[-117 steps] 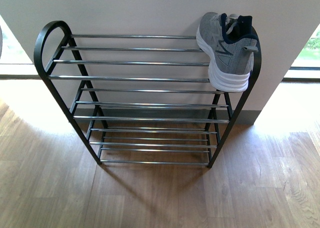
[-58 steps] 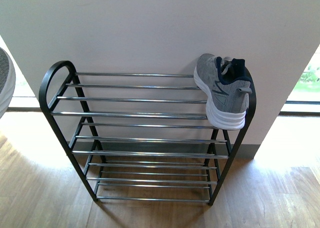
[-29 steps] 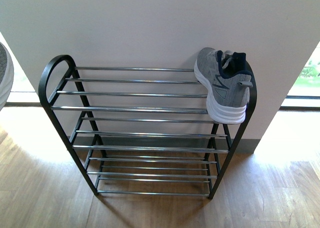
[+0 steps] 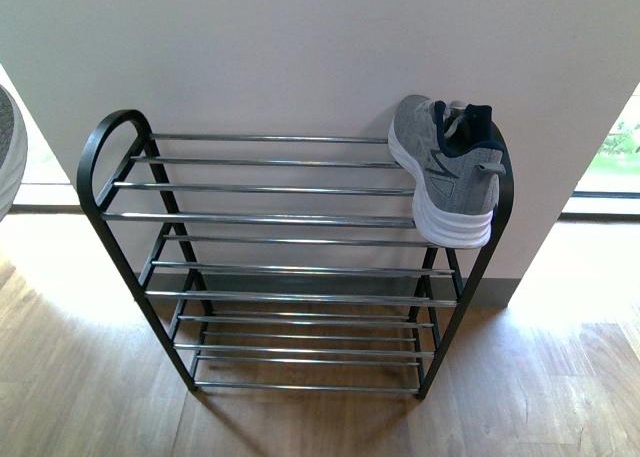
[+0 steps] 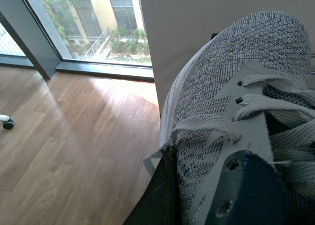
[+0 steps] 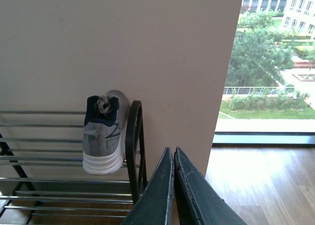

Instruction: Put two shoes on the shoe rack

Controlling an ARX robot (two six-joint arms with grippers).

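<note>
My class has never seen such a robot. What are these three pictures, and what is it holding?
This robot has two arms, each ending in an end effector that pinches things. The front picture comes from a camera on its body: a shoe rack stands against a wall on a wooden floor, with one grey shoe at the right end of its top tier. The other cameras sit on the wrists. The left one is filled by the second shoe, gripped by the left end effector. The right one shows the right end effector shut and empty, near the rack.
</note>
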